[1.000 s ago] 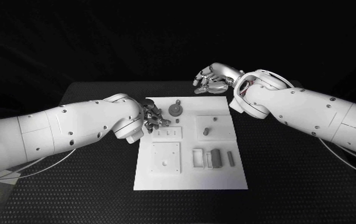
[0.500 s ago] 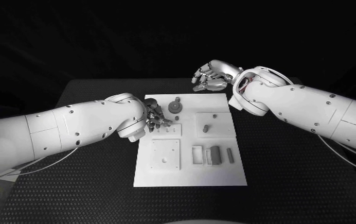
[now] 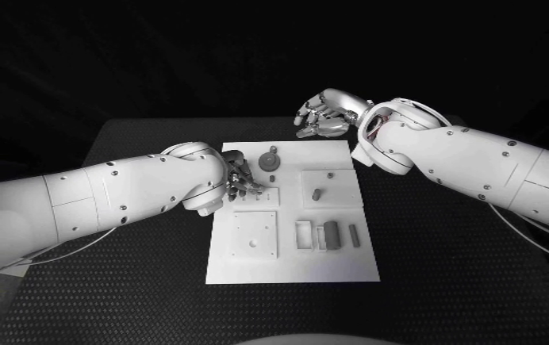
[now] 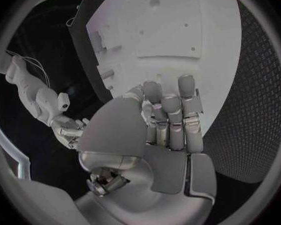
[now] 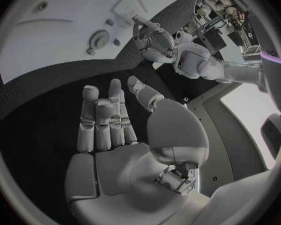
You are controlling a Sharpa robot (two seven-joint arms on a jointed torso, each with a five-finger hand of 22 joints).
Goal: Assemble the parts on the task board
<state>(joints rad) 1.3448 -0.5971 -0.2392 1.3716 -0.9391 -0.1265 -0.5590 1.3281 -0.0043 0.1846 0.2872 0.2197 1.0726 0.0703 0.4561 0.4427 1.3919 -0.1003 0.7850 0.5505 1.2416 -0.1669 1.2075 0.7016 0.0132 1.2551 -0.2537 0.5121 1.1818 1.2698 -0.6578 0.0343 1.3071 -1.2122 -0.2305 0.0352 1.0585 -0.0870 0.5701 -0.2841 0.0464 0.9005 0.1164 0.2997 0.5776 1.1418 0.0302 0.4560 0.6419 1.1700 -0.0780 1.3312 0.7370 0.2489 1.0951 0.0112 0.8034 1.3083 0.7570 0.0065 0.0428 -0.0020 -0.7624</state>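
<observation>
While the white task board (image 3: 293, 270) lies mid-table with its grey parts (image 3: 332, 235) on it, we see our left hand (image 3: 240, 180) at the board's left edge, fingers curled together and holding nothing. Farther off, our right hand (image 3: 328, 115) hovers beyond the board's far edge, fingers loosely apart, empty.

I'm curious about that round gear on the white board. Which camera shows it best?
The right wrist view: the gear lies unobstructed near the board's far edge, seen from above. The head view shows it smaller. In the left wrist view I cannot make it out.
</observation>
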